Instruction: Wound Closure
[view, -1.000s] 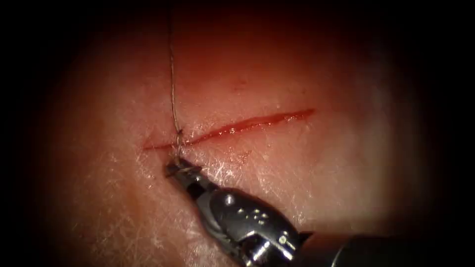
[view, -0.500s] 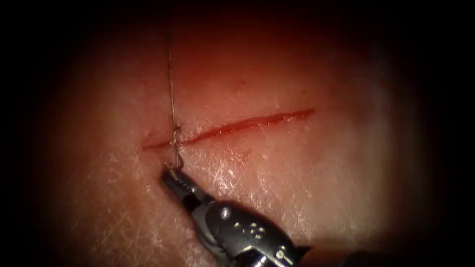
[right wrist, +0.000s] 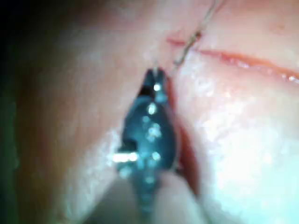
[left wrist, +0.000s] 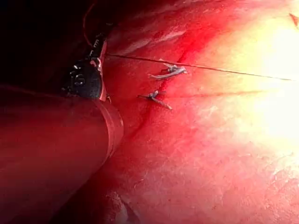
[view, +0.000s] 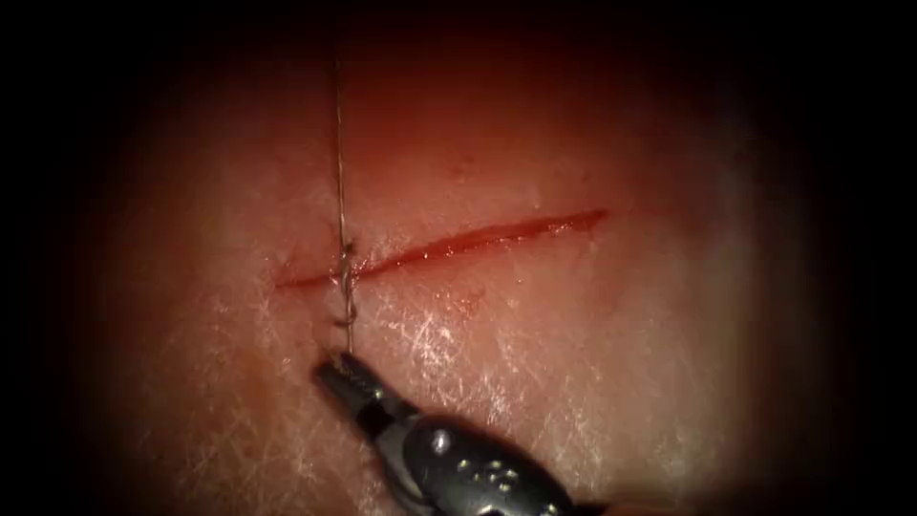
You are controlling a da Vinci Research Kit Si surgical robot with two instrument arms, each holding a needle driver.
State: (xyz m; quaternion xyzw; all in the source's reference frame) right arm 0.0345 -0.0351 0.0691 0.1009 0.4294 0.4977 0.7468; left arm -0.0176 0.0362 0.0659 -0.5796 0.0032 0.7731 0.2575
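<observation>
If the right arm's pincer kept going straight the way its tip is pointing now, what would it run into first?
The right pincer points up and leftward, holding the thread at its tip. Straight on, it would probably first meet the tissue just short of the left end of the cut, near the knot; depth is unclear.

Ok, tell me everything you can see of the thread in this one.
The thread is a thin, pale, wiry strand running straight down the endoscope view to the cut, crossing near its left end, where it looks twisted or knotted. Below the cut a short length reaches the right tool, whose shut jaws hold its end. It looks taut. The left wrist view shows short loose ends beside it.
</observation>
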